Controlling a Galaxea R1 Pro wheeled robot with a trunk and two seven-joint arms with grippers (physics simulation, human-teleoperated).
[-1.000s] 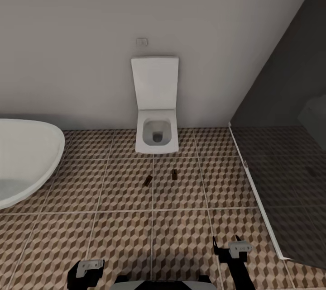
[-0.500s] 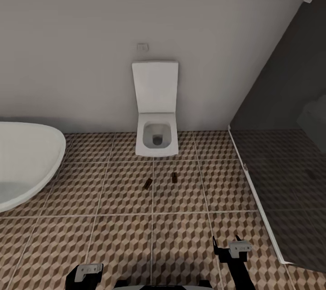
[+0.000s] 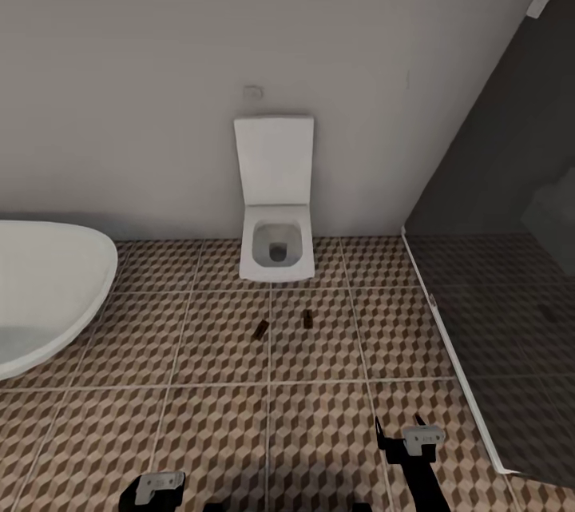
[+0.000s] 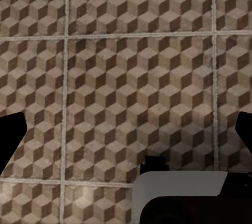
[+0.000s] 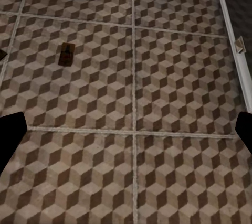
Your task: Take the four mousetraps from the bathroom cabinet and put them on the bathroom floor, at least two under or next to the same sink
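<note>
our view has slid back a bit; two small flat dark brown wooden mousetraps (image 3: 260, 329) (image 3: 307, 319) lie on the cube-pattern tiled bathroom floor (image 3: 200, 432) before the white toilet (image 3: 275, 252). we judge them light and stiff, best pinched by the long edges. both our left claw (image 3: 157, 488) and right claw (image 3: 406, 434) are wide and hold nothing.

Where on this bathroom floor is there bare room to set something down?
The floor is bare across the tiles between the bathtub and the shower glass, nearer the robot. It is tighter in front of the toilet, where two mousetraps lie apart on the tiles.
</note>
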